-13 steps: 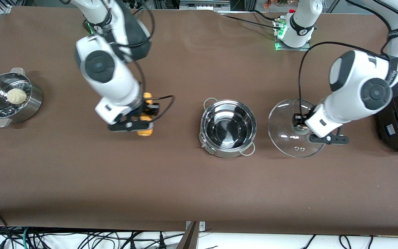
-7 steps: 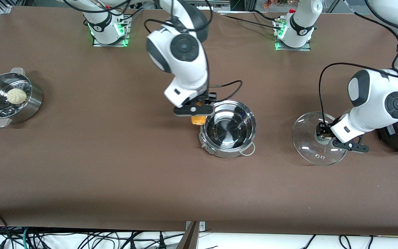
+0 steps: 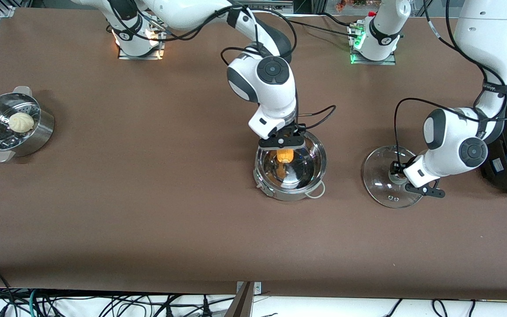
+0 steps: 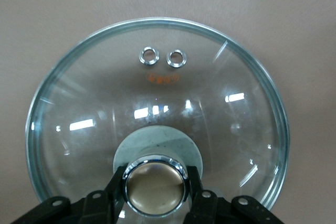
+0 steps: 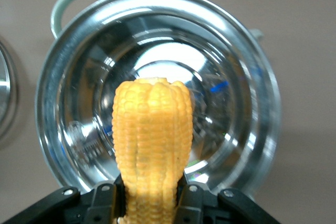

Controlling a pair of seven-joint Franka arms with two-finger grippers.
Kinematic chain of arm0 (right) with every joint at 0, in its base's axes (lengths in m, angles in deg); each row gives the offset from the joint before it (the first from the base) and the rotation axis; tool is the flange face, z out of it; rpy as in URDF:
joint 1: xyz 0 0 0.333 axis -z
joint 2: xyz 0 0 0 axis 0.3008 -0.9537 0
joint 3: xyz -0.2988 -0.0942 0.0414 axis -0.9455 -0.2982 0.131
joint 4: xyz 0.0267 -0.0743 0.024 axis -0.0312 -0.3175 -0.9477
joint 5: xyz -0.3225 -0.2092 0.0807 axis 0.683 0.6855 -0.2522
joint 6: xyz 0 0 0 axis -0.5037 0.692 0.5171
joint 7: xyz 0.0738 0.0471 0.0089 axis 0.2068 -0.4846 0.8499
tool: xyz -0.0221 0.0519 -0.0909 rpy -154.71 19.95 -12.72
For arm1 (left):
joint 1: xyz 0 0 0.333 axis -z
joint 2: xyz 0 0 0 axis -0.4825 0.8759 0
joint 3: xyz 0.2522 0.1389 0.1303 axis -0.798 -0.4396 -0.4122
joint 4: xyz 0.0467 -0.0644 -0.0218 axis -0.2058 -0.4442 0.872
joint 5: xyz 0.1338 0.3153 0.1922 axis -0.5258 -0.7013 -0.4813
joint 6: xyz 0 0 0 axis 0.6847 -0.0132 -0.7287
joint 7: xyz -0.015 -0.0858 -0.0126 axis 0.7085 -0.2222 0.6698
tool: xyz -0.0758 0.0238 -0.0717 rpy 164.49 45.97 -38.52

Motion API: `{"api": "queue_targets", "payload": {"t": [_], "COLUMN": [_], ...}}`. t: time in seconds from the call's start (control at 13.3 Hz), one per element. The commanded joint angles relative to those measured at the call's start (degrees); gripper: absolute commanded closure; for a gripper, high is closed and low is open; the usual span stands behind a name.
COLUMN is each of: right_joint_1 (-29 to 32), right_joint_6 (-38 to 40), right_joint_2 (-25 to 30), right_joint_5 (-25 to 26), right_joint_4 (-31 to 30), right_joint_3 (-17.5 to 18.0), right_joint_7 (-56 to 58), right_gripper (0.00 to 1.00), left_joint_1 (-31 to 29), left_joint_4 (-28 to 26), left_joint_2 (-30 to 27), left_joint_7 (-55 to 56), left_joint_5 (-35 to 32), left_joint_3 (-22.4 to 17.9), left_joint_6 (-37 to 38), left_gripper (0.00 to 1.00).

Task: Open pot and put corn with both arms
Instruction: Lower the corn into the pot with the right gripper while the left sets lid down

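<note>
Brown matting covers the table (image 3: pixel 148 220), and the pot (image 3: pixel 299 187) stands on it about midway between the two arms' ends, uncovered. It is a shiny round steel vessel with a mirror-bright floor and thin wire loop handles on its rim; the right wrist view shows its bowl (image 5: pixel 247 77) catching pale reflections.

Over the pot hangs the right gripper (image 3: pixel 282 143), its fingers clamped on the corn (image 3: pixel 285 156) — a yellow-orange cob with tight rows of kernels, held by one end so the other points down into the pot's mouth. From the right wrist view the cob (image 5: pixel 151 145) rises between the black finger pads (image 5: pixel 102 200); whether its tip touches the pot's floor is hard to judge.

Toward the left arm's end from the pot, apart from it, is the clear glass lid (image 3: pixel 379 191), and the left gripper (image 3: pixel 398 175) is closed on its round chrome knob (image 4: pixel 155 183). The lid (image 4: pixel 210 77) carries two small metal eyelets and seems to lie on or just above the mat.

Well away from the pot, at the right arm's end, a perforated steamer bowl (image 3: pixel 38 132) holds a pale bun (image 3: pixel 20 122).
</note>
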Motion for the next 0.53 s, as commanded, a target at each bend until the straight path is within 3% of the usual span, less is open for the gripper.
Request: {"api": "queue_targets", "payload": {"t": [0.0,0.08,0.15,0.23,0.3,0.45], "right_joint_1": [-0.6,-0.6,-0.6,-0.5,-0.5,-0.6], "right_joint_6": [-3.3,-5.0,-6.2,-7.0,-7.8,-8.6], "right_joint_2": [-3.9,-4.3,-4.6,-5.0,-5.1,-5.9], "right_joint_5": [0.4,0.4,0.4,0.4,0.4,0.4], "right_joint_4": [4.9,4.9,4.9,4.9,4.9,4.9], "right_joint_3": [-1.5,-1.6,-1.6,-1.8,-2.1,-2.2], "right_joint_7": [-0.7,-0.7,-0.7,-0.7,-0.7,-0.7], "right_gripper": [1.00,1.00,1.00,1.00,1.00,1.00], "left_joint_1": [0.7,0.7,0.7,0.7,0.6,0.4], "left_joint_4": [0.4,0.3,0.3,0.2,-0.3,-2.5], "left_joint_2": [-0.2,-0.1,-0.2,-0.4,-0.7,-3.1], "left_joint_7": [-1.0,-1.0,-0.9,-0.3,-0.3,-0.2], "left_joint_5": [-0.7,-0.7,-0.8,-0.8,-0.8,-0.9], "left_joint_3": [-0.5,-0.5,-0.5,-0.5,-0.5,-0.5], "left_joint_6": [0.0,0.0,0.1,0.1,0.1,0.4], "left_gripper": [1.00,0.99,0.65,0.10,0.00,0.00]}}
